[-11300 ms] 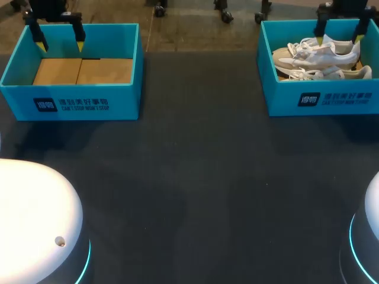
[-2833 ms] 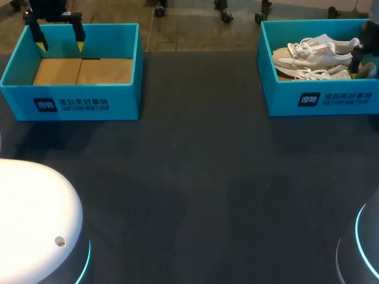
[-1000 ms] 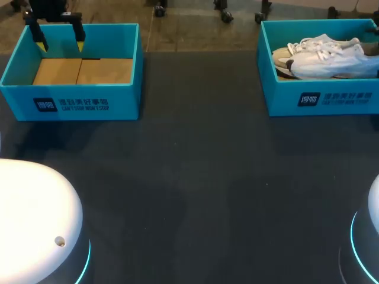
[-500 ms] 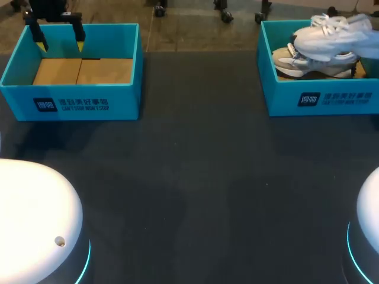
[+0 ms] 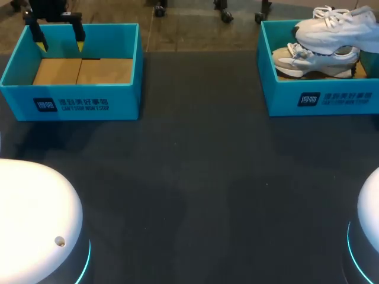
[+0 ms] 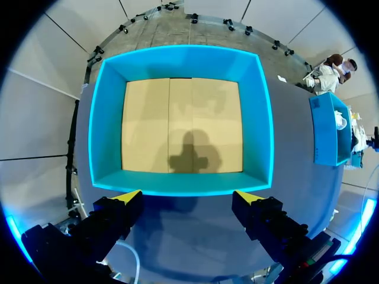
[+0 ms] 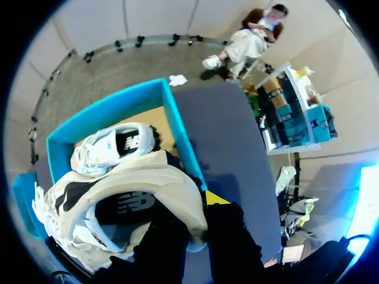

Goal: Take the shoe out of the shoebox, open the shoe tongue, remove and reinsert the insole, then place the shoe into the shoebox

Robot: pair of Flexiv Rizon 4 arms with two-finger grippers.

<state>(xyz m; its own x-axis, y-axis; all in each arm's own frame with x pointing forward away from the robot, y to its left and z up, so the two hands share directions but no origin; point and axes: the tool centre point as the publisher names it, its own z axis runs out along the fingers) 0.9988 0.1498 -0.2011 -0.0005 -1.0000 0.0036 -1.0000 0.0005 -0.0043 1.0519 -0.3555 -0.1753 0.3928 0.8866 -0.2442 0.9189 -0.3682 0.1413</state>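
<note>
white shoe point(image 5: 334, 29), dark logo | right end effector point(image 7: 198, 208) grasping it | left end effector point(image 6: 188, 196) released

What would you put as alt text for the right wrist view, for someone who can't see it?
The right gripper is shut on the heel of a white shoe, holding it above an open blue shoebox. A second shoe lies inside the shoebox, and the dark table shows beside it.

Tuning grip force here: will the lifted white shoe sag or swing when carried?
Probably fairly stiff: the lifted shoe juts sideways from the right gripper without drooping. Its loose laces may snag the shoebox. Gripped near one end, it might pivot if swung fast.
</note>
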